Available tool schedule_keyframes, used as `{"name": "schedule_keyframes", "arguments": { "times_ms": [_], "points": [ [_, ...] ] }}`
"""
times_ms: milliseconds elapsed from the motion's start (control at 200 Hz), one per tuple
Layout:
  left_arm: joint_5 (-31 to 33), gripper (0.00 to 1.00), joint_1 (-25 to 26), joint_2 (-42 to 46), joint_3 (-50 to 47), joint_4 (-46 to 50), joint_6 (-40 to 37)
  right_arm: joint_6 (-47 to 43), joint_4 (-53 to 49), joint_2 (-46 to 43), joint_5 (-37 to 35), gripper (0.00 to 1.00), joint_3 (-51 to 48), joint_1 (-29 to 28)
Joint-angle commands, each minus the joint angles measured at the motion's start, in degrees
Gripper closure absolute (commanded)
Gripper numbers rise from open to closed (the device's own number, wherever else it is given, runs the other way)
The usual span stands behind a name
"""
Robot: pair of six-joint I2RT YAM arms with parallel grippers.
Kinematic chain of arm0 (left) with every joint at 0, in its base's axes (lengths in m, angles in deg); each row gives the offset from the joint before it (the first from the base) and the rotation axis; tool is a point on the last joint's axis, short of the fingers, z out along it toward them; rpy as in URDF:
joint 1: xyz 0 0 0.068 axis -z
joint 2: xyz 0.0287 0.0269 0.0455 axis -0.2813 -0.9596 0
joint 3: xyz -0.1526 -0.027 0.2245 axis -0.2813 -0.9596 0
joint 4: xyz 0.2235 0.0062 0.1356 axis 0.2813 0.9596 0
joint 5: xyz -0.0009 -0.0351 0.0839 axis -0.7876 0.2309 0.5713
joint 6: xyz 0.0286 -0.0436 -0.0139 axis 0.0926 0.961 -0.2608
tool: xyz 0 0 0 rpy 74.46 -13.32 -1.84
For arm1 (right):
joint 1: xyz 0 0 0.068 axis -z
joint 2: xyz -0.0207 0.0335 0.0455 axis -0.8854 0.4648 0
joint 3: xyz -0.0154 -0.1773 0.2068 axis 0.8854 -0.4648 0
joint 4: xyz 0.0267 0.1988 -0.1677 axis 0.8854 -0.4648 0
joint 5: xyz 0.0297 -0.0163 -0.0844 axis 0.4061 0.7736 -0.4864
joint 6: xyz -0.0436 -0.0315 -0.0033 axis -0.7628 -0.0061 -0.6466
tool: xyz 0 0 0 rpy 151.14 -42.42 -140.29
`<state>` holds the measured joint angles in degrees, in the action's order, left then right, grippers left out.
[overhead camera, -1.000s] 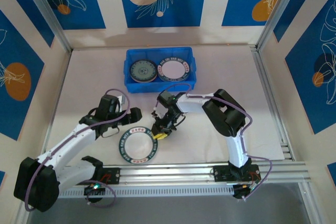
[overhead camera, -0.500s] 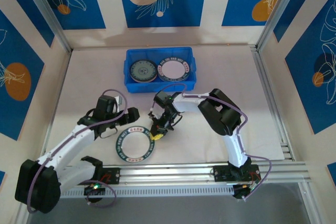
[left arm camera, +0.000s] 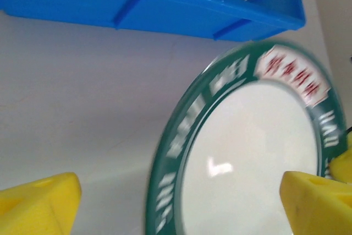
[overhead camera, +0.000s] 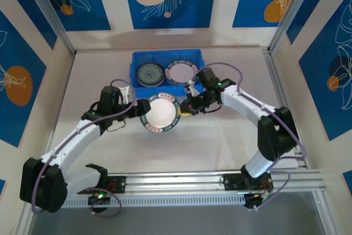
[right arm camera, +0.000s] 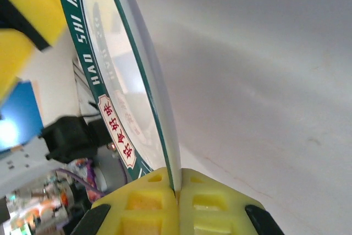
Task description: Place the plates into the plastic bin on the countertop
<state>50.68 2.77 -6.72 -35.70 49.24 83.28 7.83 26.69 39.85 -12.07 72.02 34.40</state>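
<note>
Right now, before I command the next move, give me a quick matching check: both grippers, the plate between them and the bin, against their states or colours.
Column one:
1 left gripper
2 right gripper
3 held plate
4 plastic bin

Column two:
A blue, rectangular
B shut on the plate's rim
C pads wide apart
D white centre, green rim

Pairs: 1-C, 2-B, 3-D, 4-A

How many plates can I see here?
3. A grey plate and a white plate lie in the blue bin; the third plate is pinched in the right hand before it. More may hide beneath.
</note>
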Motion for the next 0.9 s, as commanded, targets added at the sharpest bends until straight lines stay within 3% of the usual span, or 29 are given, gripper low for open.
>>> {"name": "schedule_keyframes", "arguments": {
  "times_ms": [0,215,290,375,430,485,715,790,895],
  "points": [
    [-6.85,0.15,-0.48,-3.12,2.78,-6.24,1.70,0.54,-1.35,-2.17,3.52,1.00,1.04,2.53],
    [-8.65,0.37,-0.48,-8.22,5.58,-11.71,4.98,3.49,3.31,-3.95,7.03,1.00,1.01,5.30],
    [-8.98,0.51,-0.46,-9.51,5.99,-13.51,6.24,4.25,4.28,-4.14,7.25,1.00,1.01,5.73],
    [-9.78,0.57,-0.48,-10.97,6.53,-15.17,7.03,4.91,5.37,-4.21,7.82,1.00,1.01,6.15],
    [-10.25,0.72,-0.46,-11.79,6.82,-16.06,7.62,5.10,5.72,-4.07,7.95,1.00,1.11,6.44],
    [-10.08,1.00,-0.47,-12.33,7.14,-16.21,8.06,5.13,5.84,-3.73,7.90,1.00,1.28,6.70],
    [-8.94,1.00,-0.48,-13.95,9.93,-16.76,8.70,6.88,5.92,-1.62,5.01,1.00,3.67,9.23],
    [-6.73,1.00,-0.50,-14.81,12.58,-15.26,8.31,7.26,4.35,-1.07,1.39,0.76,5.55,10.48],
    [-3.15,1.00,-0.54,-17.39,17.05,-14.34,7.82,7.84,2.85,-2.52,-5.59,0.59,6.48,12.72]
  ]
}}
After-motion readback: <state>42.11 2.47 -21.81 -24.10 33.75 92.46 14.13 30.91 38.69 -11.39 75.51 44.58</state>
